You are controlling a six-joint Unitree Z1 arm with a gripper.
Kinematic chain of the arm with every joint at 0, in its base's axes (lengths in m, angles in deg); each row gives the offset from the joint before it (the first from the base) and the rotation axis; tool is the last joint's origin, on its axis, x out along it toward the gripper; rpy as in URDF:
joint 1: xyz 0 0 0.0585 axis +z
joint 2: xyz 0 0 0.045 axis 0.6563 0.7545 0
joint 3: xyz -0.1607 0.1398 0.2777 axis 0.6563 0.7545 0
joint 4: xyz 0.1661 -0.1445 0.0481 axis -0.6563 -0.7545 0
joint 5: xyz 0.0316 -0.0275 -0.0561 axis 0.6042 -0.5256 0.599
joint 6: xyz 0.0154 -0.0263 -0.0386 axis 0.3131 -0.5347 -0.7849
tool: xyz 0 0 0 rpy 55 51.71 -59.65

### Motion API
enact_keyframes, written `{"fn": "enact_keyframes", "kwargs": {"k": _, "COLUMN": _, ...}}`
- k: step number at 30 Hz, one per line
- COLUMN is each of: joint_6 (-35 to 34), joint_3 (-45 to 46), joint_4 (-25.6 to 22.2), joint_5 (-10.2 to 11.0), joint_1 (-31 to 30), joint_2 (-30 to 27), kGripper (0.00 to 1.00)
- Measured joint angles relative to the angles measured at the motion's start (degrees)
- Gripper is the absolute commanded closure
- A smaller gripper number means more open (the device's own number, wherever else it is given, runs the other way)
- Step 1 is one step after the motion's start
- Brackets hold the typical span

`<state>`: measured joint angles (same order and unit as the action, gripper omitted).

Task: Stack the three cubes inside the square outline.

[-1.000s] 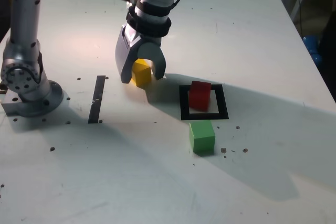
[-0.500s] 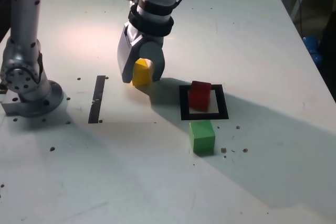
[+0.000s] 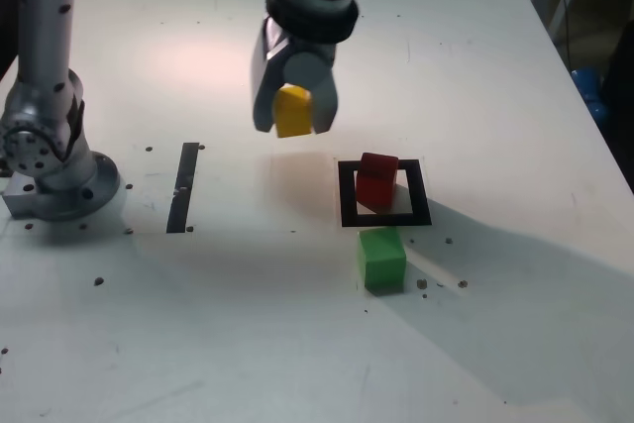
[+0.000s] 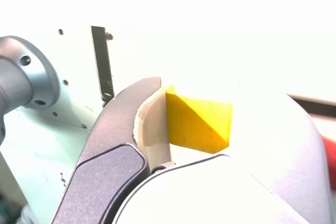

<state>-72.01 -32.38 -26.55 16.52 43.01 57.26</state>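
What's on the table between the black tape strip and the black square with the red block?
Nothing: in the exterior view the table between the tape strip and the square outline is bare.

one cube (image 3: 376, 180) sits in the square outline (image 3: 347, 195) – another cube (image 3: 381, 260) just in front, outside it

claw (image 3: 294, 116) grips yellow cube (image 3: 293, 112) aloft.

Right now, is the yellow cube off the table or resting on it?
Off the table. The pincer is shut on the yellow cube, holding it in the air above the white table, up and left of the square outline in the exterior view.
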Motion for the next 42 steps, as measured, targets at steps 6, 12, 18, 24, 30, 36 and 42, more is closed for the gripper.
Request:
{"fn": "enact_keyframes", "kwargs": {"k": 6, "joint_6": 2.30, "joint_3": -7.19, "joint_4": -3.07, "joint_5": -0.08, "joint_1": -3.77, "joint_2": 1.63, "kGripper": 0.71}}
{"fn": "enact_keyframes", "kwargs": {"k": 12, "joint_6": 5.05, "joint_3": -13.55, "joint_4": -4.88, "joint_5": -0.74, "joint_1": -6.57, "joint_2": 5.94, "kGripper": 0.71}}
{"fn": "enact_keyframes", "kwargs": {"k": 18, "joint_6": 5.73, "joint_3": -17.91, "joint_4": -7.02, "joint_5": -0.73, "joint_1": -8.45, "joint_2": 8.24, "kGripper": 0.71}}
{"fn": "enact_keyframes", "kwargs": {"k": 24, "joint_6": 5.96, "joint_3": -18.47, "joint_4": -7.22, "joint_5": -1.00, "joint_1": -8.62, "joint_2": 9.26, "kGripper": 0.71}}
{"fn": "enact_keyframes", "kwargs": {"k": 30, "joint_6": 6.60, "joint_3": -18.84, "joint_4": -7.19, "joint_5": -1.66, "joint_1": -8.63, "joint_2": 10.61, "kGripper": 0.71}}
{"fn": "enact_keyframes", "kwargs": {"k": 36, "joint_6": 6.78, "joint_3": -18.93, "joint_4": -6.94, "joint_5": -2.04, "joint_1": -8.63, "joint_2": 11.58, "kGripper": 0.66}}
{"fn": "enact_keyframes", "kwargs": {"k": 42, "joint_6": 7.61, "joint_3": -18.90, "joint_4": -6.71, "joint_5": -2.39, "joint_1": -8.63, "joint_2": 12.42, "kGripper": 0.10}}
